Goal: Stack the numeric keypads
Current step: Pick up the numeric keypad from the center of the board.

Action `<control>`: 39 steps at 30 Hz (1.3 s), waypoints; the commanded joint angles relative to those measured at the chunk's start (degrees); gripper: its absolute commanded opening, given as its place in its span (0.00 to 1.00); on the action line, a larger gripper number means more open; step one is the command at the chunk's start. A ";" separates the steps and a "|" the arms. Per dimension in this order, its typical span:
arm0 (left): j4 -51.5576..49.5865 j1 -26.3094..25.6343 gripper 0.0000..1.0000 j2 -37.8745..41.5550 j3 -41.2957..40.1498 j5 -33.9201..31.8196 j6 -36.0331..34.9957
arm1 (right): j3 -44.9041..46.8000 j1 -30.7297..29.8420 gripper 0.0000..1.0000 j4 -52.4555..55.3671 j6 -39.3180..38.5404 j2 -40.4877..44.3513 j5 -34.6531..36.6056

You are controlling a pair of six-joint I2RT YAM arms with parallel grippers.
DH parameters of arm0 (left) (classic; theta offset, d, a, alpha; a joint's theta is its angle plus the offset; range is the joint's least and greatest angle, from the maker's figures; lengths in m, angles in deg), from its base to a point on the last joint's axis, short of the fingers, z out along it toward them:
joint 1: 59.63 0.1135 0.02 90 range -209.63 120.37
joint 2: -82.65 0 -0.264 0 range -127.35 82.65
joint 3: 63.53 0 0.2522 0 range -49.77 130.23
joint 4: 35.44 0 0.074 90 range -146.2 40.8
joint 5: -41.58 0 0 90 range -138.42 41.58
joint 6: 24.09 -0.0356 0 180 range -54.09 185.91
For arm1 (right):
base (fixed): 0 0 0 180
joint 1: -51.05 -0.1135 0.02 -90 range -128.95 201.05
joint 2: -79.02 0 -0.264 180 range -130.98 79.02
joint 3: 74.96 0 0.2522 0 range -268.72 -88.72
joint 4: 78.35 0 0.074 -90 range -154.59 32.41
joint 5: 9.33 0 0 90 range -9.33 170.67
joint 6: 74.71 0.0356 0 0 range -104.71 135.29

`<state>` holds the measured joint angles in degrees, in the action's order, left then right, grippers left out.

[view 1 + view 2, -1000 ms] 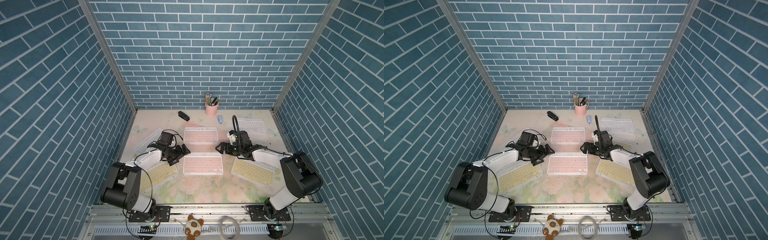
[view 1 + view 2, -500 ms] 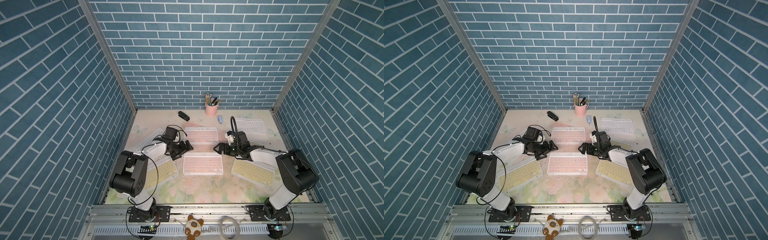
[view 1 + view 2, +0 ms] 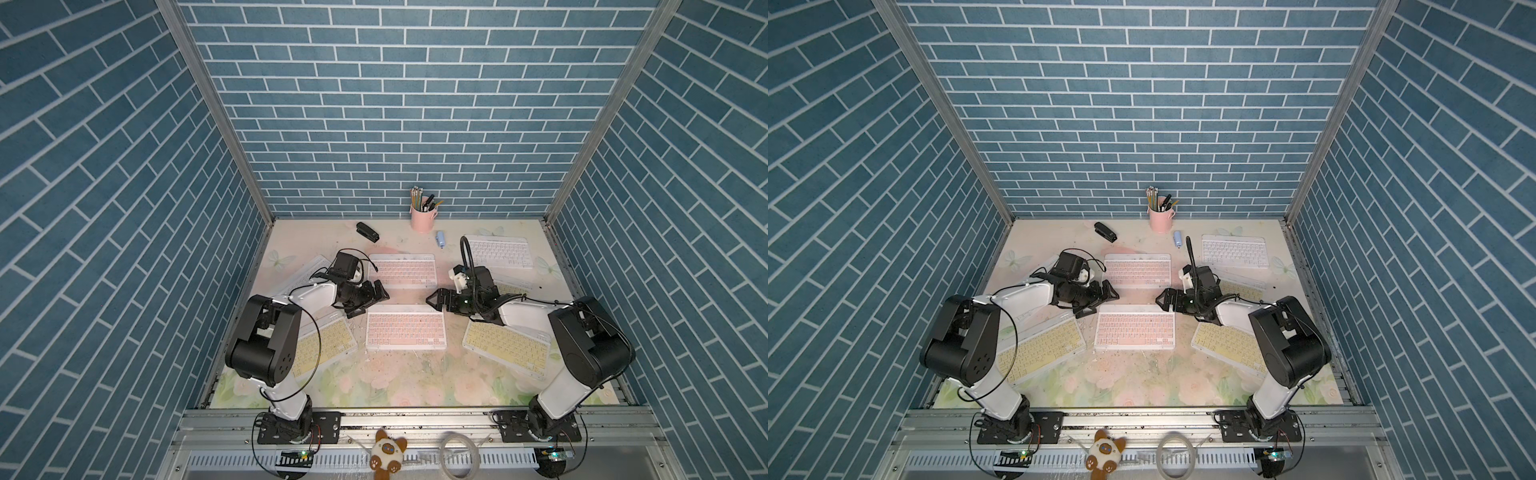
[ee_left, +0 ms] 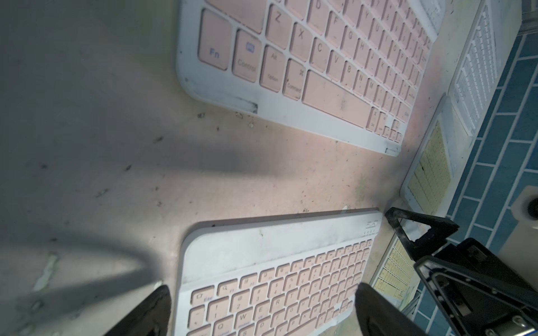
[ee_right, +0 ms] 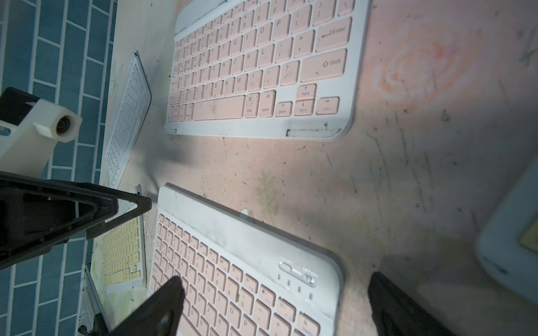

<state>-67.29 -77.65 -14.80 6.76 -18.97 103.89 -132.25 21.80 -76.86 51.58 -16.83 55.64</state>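
Observation:
Several white-framed numeric keypads lie flat and apart on the table. The near pink keypad (image 3: 405, 330) (image 3: 1134, 330) sits in the middle, the far pink keypad (image 3: 402, 270) (image 4: 334, 67) (image 5: 262, 67) behind it. My left gripper (image 3: 371, 300) (image 4: 262, 305) is open at the near pink keypad's (image 4: 276, 261) far left corner, its fingers straddling that end. My right gripper (image 3: 435, 300) (image 5: 276, 296) is open over the near pink keypad's (image 5: 247, 261) far right corner. Neither holds anything. Yellow keypads (image 3: 328, 345) (image 3: 507, 349) lie partly under the arms, and a white keypad (image 3: 498, 252) lies back right.
A pink pencil cup (image 3: 422, 216), a black stapler (image 3: 368, 232) and a small blue stick (image 3: 440, 239) stand near the back wall. Another white keypad (image 3: 301, 272) lies behind the left arm. Blue brick walls enclose three sides.
The left arm has reached in, bringing its gripper right to the near pink keypad's corner. The right gripper edged slightly left. Both stayed open.

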 commanded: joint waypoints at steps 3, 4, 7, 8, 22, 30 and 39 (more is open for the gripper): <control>0.33 -1.48 1.00 -2.60 2.83 -0.03 -0.24 | 1.41 -0.36 0.99 -1.80 2.64 -0.54 -0.74; 0.27 -1.64 1.00 -3.12 3.29 0.12 -0.27 | 1.55 -0.37 0.99 -1.79 2.64 -0.39 -0.56; -0.20 -2.09 1.00 -4.36 4.70 0.19 -0.30 | 2.02 -0.37 0.99 -1.92 2.88 -0.19 -0.28; -0.19 -2.23 1.00 -4.71 5.26 0.17 -0.36 | 2.17 -0.35 0.99 -2.04 2.91 -0.19 -0.28; -18.59 -0.98 1.00 3.82 9.57 -6.57 -9.24 | 3.70 -0.36 0.99 -1.67 2.74 0.96 -0.35; -12.35 -1.04 1.00 5.95 -0.18 -4.12 -6.93 | 5.33 -0.36 0.99 -0.65 2.51 3.34 -0.66; -6.52 -1.14 1.00 -1.17 1.24 -0.95 -4.72 | 7.49 -0.44 0.99 -1.16 2.90 5.47 -1.22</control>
<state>-75.74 -78.94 -14.34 6.22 -21.09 98.67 -125.80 21.78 -79.22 52.87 -12.24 55.33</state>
